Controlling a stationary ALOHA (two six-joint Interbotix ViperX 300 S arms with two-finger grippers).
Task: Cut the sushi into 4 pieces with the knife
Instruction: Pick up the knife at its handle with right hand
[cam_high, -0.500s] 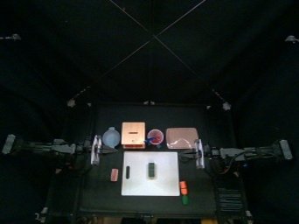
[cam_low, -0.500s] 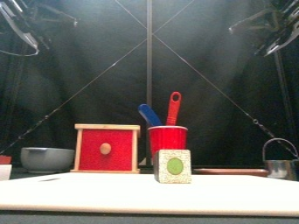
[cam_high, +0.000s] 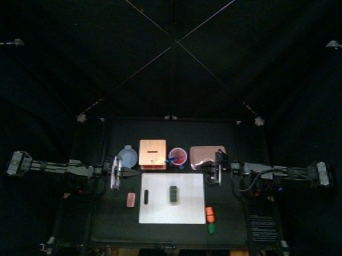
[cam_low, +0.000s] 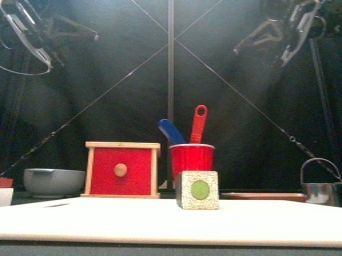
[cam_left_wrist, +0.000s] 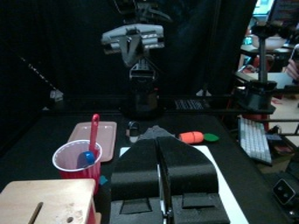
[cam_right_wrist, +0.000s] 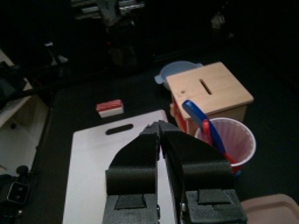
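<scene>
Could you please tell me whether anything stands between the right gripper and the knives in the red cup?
Nothing visible does. The right gripper hangs high above the table, jaws shut, and the red knife and blue knife stick up free from the red cup. Only the flat pink tray lies low near that stretch.

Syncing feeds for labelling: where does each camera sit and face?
Top: high above, looking down on table; left gripper and right gripper enter from the sides.
Front: table's front edge, level, facing sushi, cup, box; arms overhead.
Left wrist: on left arm, facing the right arm across the table; own shut jaws.
Right wrist: on right arm, looking down at board and box; own shut jaws.
All four show the cup.
</scene>
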